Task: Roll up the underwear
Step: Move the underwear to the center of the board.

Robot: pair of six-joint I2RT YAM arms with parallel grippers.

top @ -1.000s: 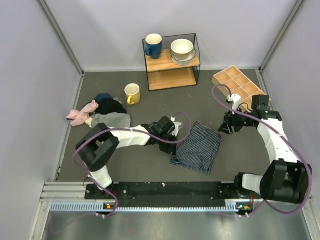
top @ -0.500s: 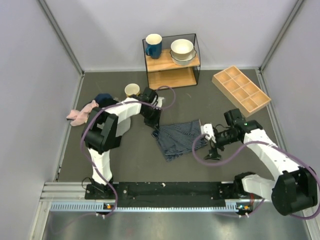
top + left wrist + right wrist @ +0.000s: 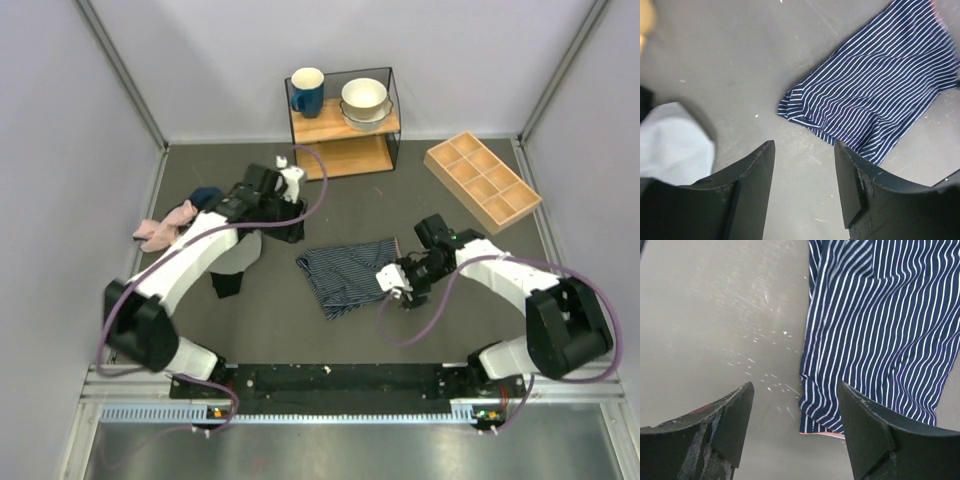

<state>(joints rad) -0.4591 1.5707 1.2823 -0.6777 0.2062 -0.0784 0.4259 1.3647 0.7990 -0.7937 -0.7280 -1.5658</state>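
The underwear (image 3: 345,272), navy with thin white stripes, lies crumpled but mostly flat in the middle of the dark table. My left gripper (image 3: 287,226) hovers just behind and left of it, open and empty. In the left wrist view the underwear (image 3: 875,95) lies ahead to the right of the left gripper (image 3: 804,145), apart from the fingers. My right gripper (image 3: 392,283) is at the cloth's right edge, open. In the right wrist view a hemmed corner of the underwear (image 3: 880,330) lies below the gap of the right gripper (image 3: 795,386), not pinched.
A pile of cloths lies at the left: pink (image 3: 160,228), grey (image 3: 238,252) and dark pieces. The grey cloth (image 3: 675,145) sits close to my left fingers. A shelf (image 3: 345,130) with a blue mug (image 3: 307,90) and bowls (image 3: 364,100) stands behind. A wooden divider tray (image 3: 482,180) is at back right.
My left gripper pulled the underwear's left end toward the back left, let go, opened and drew away to the back left. My right gripper swung in from the right to the cloth's right edge.
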